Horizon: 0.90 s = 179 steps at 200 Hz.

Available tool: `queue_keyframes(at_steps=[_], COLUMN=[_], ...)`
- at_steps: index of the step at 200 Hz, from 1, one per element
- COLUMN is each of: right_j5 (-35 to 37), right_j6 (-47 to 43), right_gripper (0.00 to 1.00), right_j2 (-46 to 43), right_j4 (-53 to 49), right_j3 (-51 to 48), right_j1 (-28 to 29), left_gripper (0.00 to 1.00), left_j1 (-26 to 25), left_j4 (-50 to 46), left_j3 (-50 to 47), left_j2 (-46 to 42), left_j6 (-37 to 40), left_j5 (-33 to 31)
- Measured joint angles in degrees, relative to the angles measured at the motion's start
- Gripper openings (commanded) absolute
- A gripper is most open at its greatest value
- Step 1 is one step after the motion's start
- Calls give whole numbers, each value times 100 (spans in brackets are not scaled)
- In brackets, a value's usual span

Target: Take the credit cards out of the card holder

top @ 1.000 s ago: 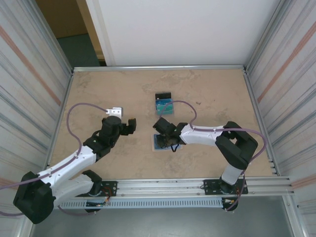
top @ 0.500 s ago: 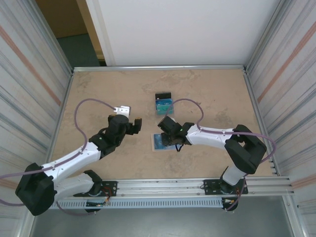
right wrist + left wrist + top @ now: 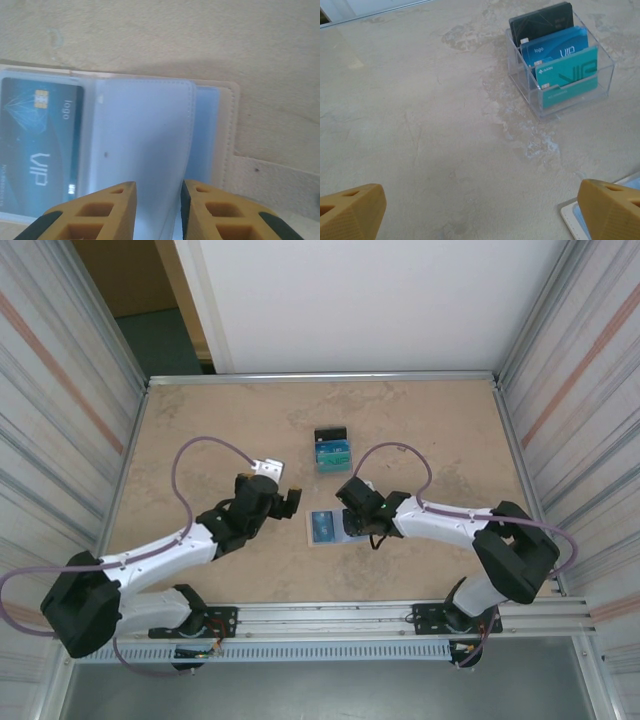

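The card holder (image 3: 318, 539) is a tan wallet lying open near the table's middle, with its tan stitched edge (image 3: 227, 130) and pale blue lining showing. One of the credit cards (image 3: 40, 150), blue, sits in its left pocket under clear plastic and also shows from above (image 3: 323, 526). My right gripper (image 3: 157, 200) hovers low over the wallet's right half (image 3: 352, 523). Its jaws stand a narrow gap apart, and a pale sleeve leaf (image 3: 145, 130) shows through the gap. My left gripper (image 3: 480, 212) is wide open and empty just left of the wallet (image 3: 289, 499), whose corner (image 3: 570, 216) lies by the right fingertip.
A clear plastic box (image 3: 550, 107) beyond the wallet holds black, blue and teal cards upright, and it shows from above (image 3: 333, 456). Metal walls close in the table on three sides. Bare tabletop lies to the far left and far right.
My left arm has reached to the right, bringing its open gripper close to the wallet. My right gripper has slid right across the wallet, uncovering the blue card.
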Motion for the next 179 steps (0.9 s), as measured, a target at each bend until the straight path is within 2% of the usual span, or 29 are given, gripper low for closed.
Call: queue_keyframes(at_steps=[60,111,146,179], right_j5=[11,-151,-527,-951], right_j6=[131,188,223,321], right_gripper=[28,28,28,29], right_j2=[-186,-612,-916,-931], right_j4=[2,11,98,286], right_j3=[-225,-315,-315,-315], right_j1=[-192,-369,-417,-415], left_gripper=[99,99,99,99], left_j1=[-216,-479,-791,-815], left_j4=[-173,-678,-887,-1117], left_j3=[205,422,542,662], left_j2=[378,721,1069,1449], left_j6=[-33,-442,-708,-1051], left_j5=[-129,-199,-284,-227])
